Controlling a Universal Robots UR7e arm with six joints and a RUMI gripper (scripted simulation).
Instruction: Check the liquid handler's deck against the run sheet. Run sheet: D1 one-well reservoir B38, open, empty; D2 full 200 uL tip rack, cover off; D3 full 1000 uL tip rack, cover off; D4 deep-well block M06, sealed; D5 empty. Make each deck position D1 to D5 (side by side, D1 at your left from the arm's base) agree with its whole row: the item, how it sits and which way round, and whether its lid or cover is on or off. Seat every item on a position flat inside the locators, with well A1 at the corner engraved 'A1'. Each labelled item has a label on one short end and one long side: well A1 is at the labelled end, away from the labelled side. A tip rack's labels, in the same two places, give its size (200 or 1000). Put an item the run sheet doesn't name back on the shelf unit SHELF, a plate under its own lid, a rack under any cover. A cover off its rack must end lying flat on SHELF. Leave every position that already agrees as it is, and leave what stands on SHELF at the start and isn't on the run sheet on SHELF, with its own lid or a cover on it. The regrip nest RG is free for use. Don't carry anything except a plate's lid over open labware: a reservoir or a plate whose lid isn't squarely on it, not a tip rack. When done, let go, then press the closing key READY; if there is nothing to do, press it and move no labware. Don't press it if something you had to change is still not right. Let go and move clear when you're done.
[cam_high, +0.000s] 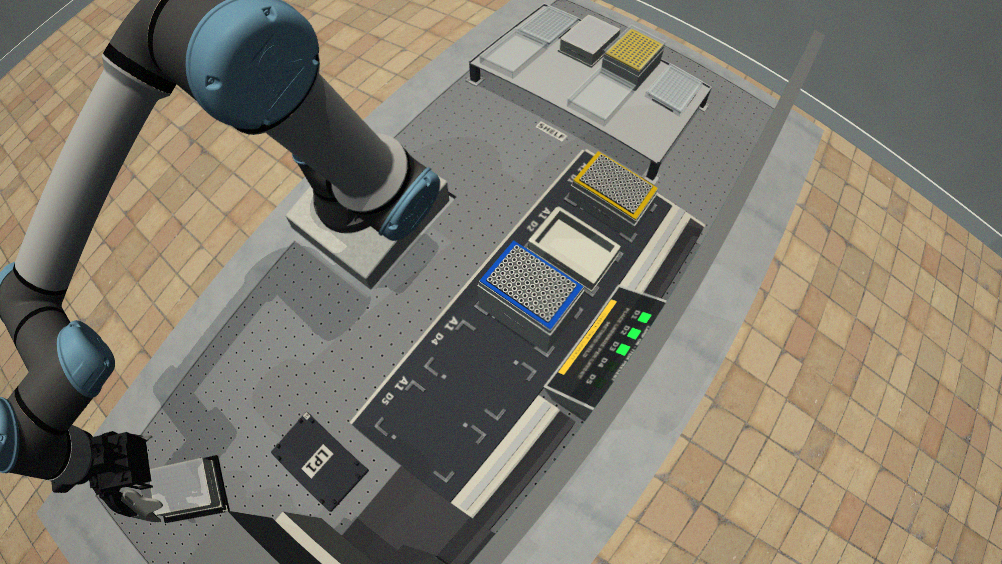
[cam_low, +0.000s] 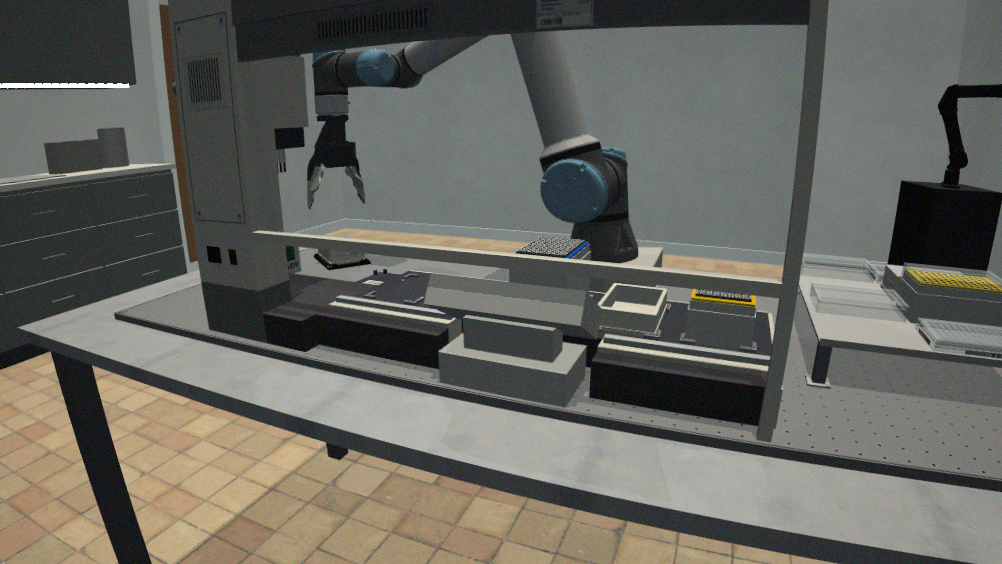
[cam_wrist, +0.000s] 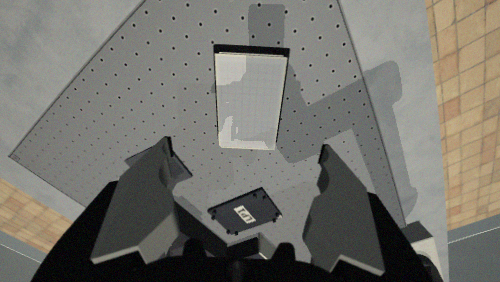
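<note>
Since the sealed block (cam_wrist: 248, 97) lies flat on the surface beyond the LP1 plate (cam_wrist: 244, 210), bring your spread, empty claw (cam_wrist: 245, 200) across its rigid long sides; expect weight and a slick seal.

tip racks (cam_high: 530, 285): 3 | reservoir (cam_high: 573, 246): 1 | sealed plate (cam_high: 183, 488): 1
</note>
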